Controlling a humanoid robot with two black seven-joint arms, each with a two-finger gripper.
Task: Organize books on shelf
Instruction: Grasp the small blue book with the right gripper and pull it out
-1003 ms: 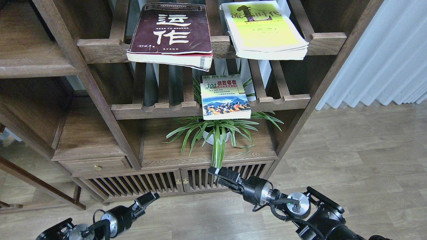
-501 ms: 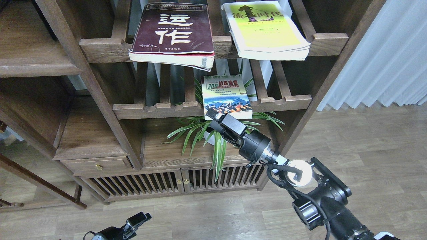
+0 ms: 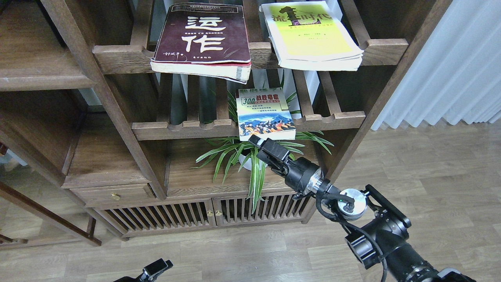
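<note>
The thick maroon book (image 3: 203, 37) lies flat on the upper slatted rack, its front edge overhanging the rail. The yellow-green book (image 3: 313, 37) lies beside it on the right, also overhanging. The small white "300" book (image 3: 265, 115) lies on the lower slatted rack, sticking out over its rail. My right gripper (image 3: 259, 142) is just below and in front of that book's front edge, not holding it; its fingers are too dark to separate. Only the tip of my left gripper (image 3: 156, 269) shows at the bottom edge. The solid dark-brown shelf (image 3: 39, 76) is at the left, bare.
A spider plant in a white pot (image 3: 250, 160) stands on the cabinet top under the lower rack, right behind my right gripper. Slatted cabinet doors (image 3: 211, 213) are below. A slanted wooden post (image 3: 105, 98) separates the left shelves. A white curtain (image 3: 454, 66) hangs at the right.
My right gripper rose from cabinet-door height to the white book's front edge, then eased slightly down and right. My left arm sank toward the bottom edge. The books have not moved.
</note>
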